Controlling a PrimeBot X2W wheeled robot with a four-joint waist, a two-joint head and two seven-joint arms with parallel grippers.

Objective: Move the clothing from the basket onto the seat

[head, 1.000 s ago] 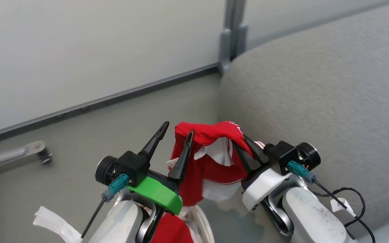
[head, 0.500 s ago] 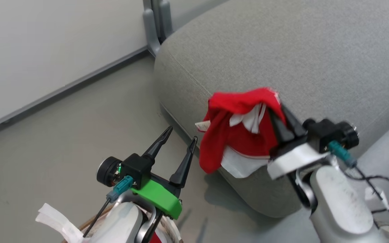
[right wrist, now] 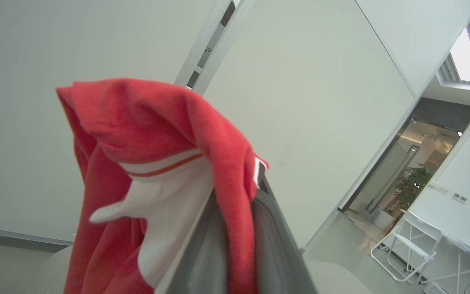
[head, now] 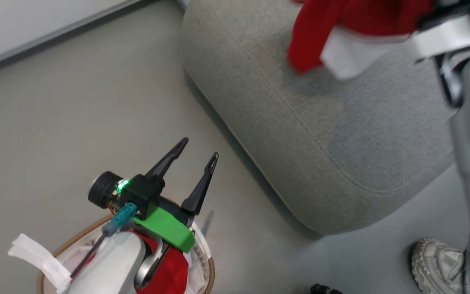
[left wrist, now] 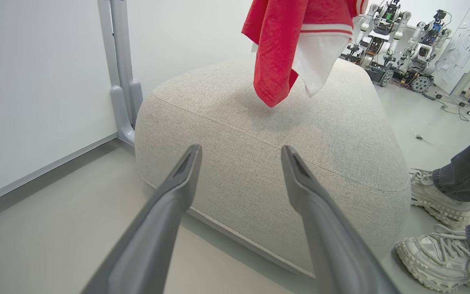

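Since my right claw (right wrist: pixel 256 195), clamped on the clothing (left wrist: pixel 276 49), has swung it from beside the seat (left wrist: pixel 259 134) to above it, release comes next; left claw (head: pixel 199 148) wide, beside the seat.

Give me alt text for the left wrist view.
A red jersey with white trim hangs over a big grey seat. The left hand points at the seat, its two dark fingers spread open and empty. A person's white shoes stand on the floor at the right edge.
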